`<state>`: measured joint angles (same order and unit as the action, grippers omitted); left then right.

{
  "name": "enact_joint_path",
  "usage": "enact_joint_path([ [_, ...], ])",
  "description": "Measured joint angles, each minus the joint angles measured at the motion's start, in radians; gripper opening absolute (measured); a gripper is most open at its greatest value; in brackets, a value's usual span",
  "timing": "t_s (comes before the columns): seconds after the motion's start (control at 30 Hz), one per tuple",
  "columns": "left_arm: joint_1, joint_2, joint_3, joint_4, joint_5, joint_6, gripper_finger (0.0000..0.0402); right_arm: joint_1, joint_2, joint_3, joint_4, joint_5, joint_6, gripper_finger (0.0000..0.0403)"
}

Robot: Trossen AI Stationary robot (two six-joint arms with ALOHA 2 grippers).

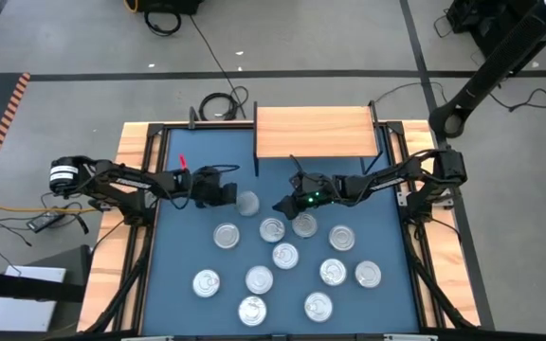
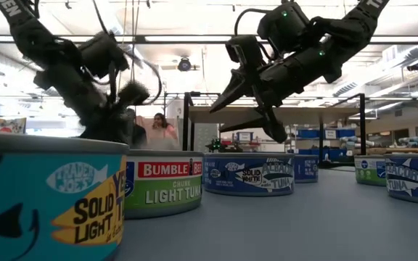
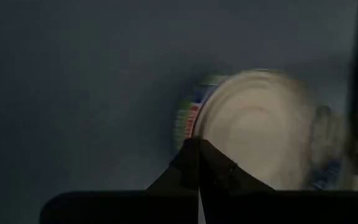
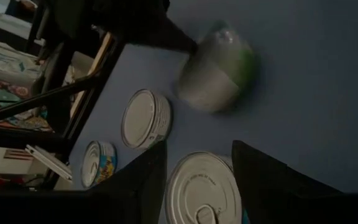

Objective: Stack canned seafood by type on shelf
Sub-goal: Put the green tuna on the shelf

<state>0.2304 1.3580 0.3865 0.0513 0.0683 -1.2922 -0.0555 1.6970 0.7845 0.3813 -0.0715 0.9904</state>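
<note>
Several flat round cans with silver lids (image 1: 284,254) lie on the blue table in front of the light-wood shelf (image 1: 313,131), which stands at the far edge. One green-labelled can (image 1: 247,202) lies apart from them, nearer the shelf, and shows blurred. My left gripper (image 1: 227,195) is shut, its tips right beside that can (image 3: 260,130). My right gripper (image 1: 281,204) hangs open above the table. In the right wrist view a can (image 4: 197,193) shows between and beyond its fingers, untouched. No can shows on the shelf. My left gripper's shut fingertips (image 3: 199,163) slant down from the table's left at the blurred can's rim (image 3: 194,121). The right wrist view shows them against the can's edge (image 4: 197,46). I cannot tell whether they touch it.
The shelf's black legs (image 1: 379,142) stand at the far edge, and wooden strips (image 1: 121,237) edge the table. In the low view a teal can (image 2: 49,196) stands close up, with a Bumble Bee can (image 2: 162,185) behind it. Bare blue table lies at the left (image 1: 183,237).
</note>
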Motion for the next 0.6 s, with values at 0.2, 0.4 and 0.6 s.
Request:
enact_joint_path([
  [0.2, -0.001, 0.004, -0.007, -0.036, -0.004, -0.004, 0.0, -0.004, 0.0, 0.0, -0.005, 0.004, 0.007, 0.0187],
  [0.4, -0.001, -0.001, 0.008, -0.037, 0.0, -0.002, 0.0, -0.007, 0.0, 0.0, 0.004, 0.025, 0.004, 0.0187],
  [0.6, -0.002, -0.076, 0.077, -0.178, -0.027, 0.062, 0.0, -0.007, 0.0, 0.0, 0.005, 0.002, -0.026, 0.0187],
])
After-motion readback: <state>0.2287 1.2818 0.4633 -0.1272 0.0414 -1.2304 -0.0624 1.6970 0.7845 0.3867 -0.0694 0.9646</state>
